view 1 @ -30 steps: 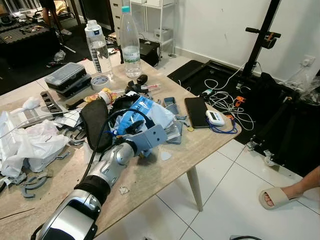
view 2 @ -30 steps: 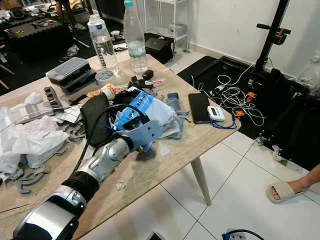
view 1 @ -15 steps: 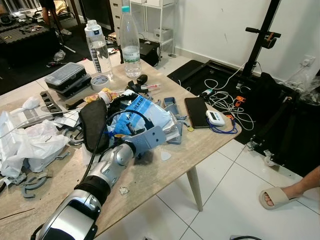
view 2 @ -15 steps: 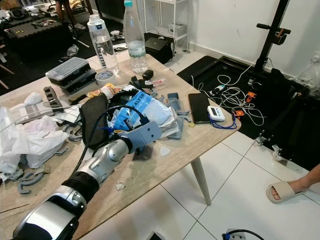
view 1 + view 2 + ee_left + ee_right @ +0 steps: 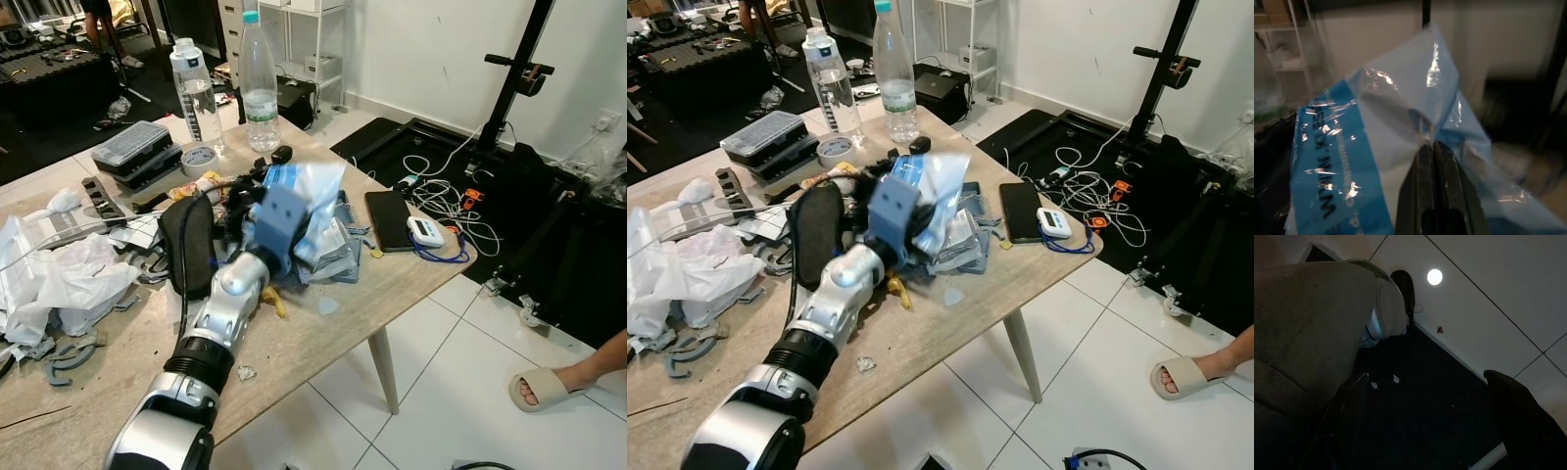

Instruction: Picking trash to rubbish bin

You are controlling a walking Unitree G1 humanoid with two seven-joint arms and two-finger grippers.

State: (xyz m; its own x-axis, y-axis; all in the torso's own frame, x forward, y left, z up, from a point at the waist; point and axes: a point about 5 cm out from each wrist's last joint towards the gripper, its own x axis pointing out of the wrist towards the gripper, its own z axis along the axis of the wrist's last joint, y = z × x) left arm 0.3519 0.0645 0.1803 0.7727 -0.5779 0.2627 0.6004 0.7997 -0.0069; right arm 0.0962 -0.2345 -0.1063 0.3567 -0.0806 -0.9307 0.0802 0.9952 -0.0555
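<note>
A crumpled blue and clear plastic wrapper [image 5: 315, 199] with dark lettering hangs above the cluttered middle of the wooden table [image 5: 323, 338]. My left arm [image 5: 235, 294] reaches up to it over the table. In the left wrist view my left gripper [image 5: 1431, 145] is shut on a fold of the wrapper [image 5: 1396, 117]. The wrapper's lower part hangs over other packets on the table. My right gripper [image 5: 1435, 406] hangs open over a tiled floor in a dark view, with nothing between its fingers.
Two plastic bottles [image 5: 258, 83] stand at the table's far side. A black pouch [image 5: 191, 245], white plastic bags [image 5: 59, 279], a yellow scrap [image 5: 274, 299] and a phone [image 5: 385, 217] lie around. Cables [image 5: 441, 196] cover the floor on the right, near a person's sandalled foot [image 5: 558, 382].
My left gripper has risen from the table and tipped upward, lifting the blue wrapper with it. The rest of the table stays as it was.
</note>
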